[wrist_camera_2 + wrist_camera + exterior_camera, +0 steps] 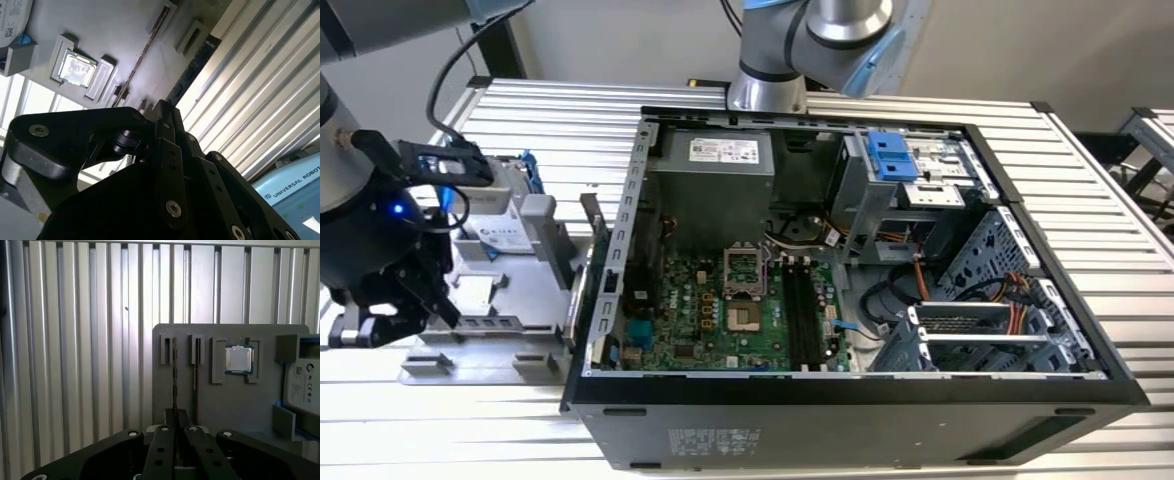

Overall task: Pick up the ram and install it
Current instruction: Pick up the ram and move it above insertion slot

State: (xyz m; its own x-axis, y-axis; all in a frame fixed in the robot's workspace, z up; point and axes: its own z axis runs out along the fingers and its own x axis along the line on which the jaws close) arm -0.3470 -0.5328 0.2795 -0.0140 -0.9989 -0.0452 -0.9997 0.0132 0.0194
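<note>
**A:** What takes up the most room?

**B:** A slatted aluminium table [1067, 170]. An open computer case [854, 420] lies on it on its side. The motherboard [707, 310] faces up, with the long black slots [807, 310] running beside the processor socket.

**A:** How does the arm stand?

**B:** The arm [767, 60] has its base at the table's far edge, behind the case. Its wrist hangs at the exterior view's left, outside the case. It is turned downward over a grey tray [520, 290] that lies just beside the case wall. A cable loops above the wrist.

**A:** What is on that tray?

**B:** At the far end there is a silver hard drive in a blue bracket [500, 235].

**A:** And the gripper?

**B:** The gripper [176, 419] points down at the tray's near part. In the first wrist view its linkage bars run almost parallel. The two fingers are drawn together, pinching one end of the ram [174, 375].

**A:** Where does the ram sit?

**B:** It is held on edge in the gripper, above the tray, and shows as a thin dark line. A second stick [195, 372] stands in a narrow slot of the tray, just beside it and parallel.

**A:** Anything smaller?

**B:** A processor chip [238, 360] lies flat in a square recess, between the sticks and the hard drive.
</note>
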